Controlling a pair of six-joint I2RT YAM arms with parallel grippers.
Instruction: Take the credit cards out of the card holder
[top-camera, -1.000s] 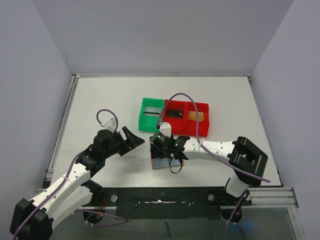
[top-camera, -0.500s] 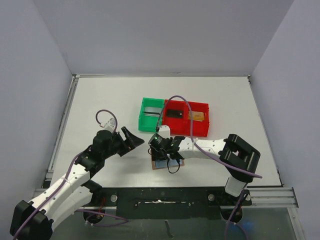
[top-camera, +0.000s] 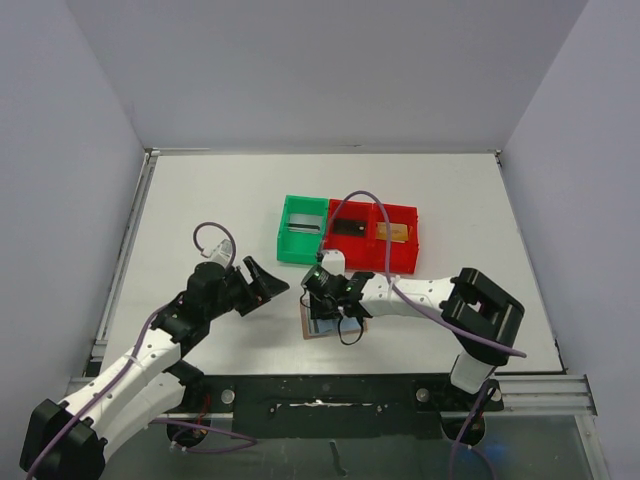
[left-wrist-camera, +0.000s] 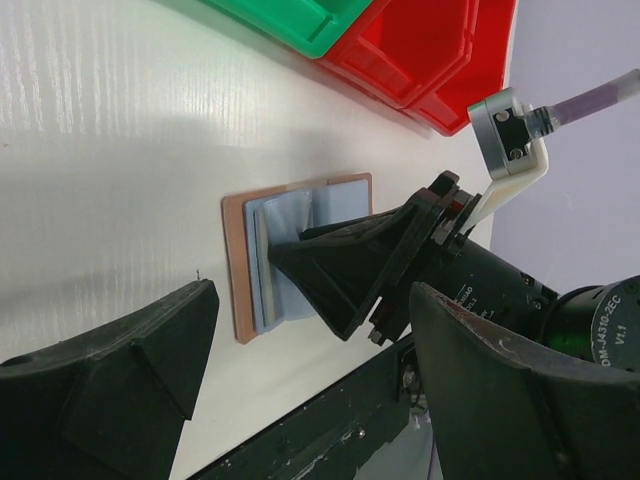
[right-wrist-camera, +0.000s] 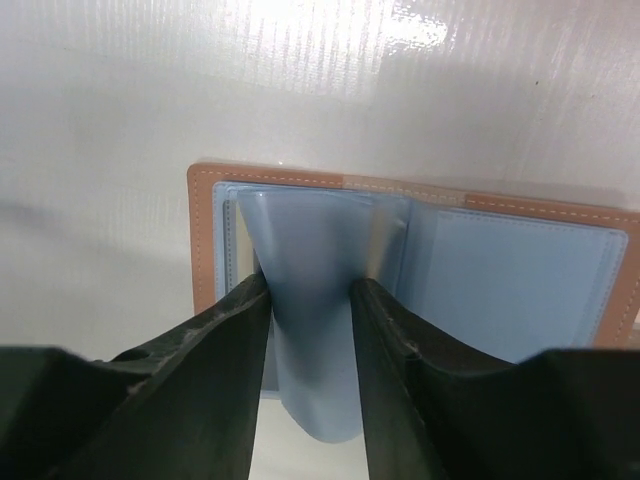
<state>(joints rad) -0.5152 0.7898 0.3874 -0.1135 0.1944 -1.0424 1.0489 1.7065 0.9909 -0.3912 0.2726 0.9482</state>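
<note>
A green bin (top-camera: 285, 236) sits against a red bin (top-camera: 386, 262) on the white table (top-camera: 200, 200).

There is one card holder (top-camera: 320, 328). Behind the card holder are one green bin (top-camera: 284, 240) and two red bins (top-camera: 350, 262) (top-camera: 396, 262). The red bins hold one dark card (top-camera: 349, 227) and one gold card (top-camera: 394, 233). There are two grippers, the left gripper (top-camera: 275, 283) and the right gripper (right-wrist-camera: 310, 300).

Part of card holder (top-camera: 322, 329) under right gripper (top-camera: 320, 307)

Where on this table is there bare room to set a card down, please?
Free: the far strip of the table between the bins and the back wall; the left side, from the green bin to the edge; the right side beyond the red bin. Crowded: the near centre, with the right gripper on the card holder and the left gripper beside.
</note>
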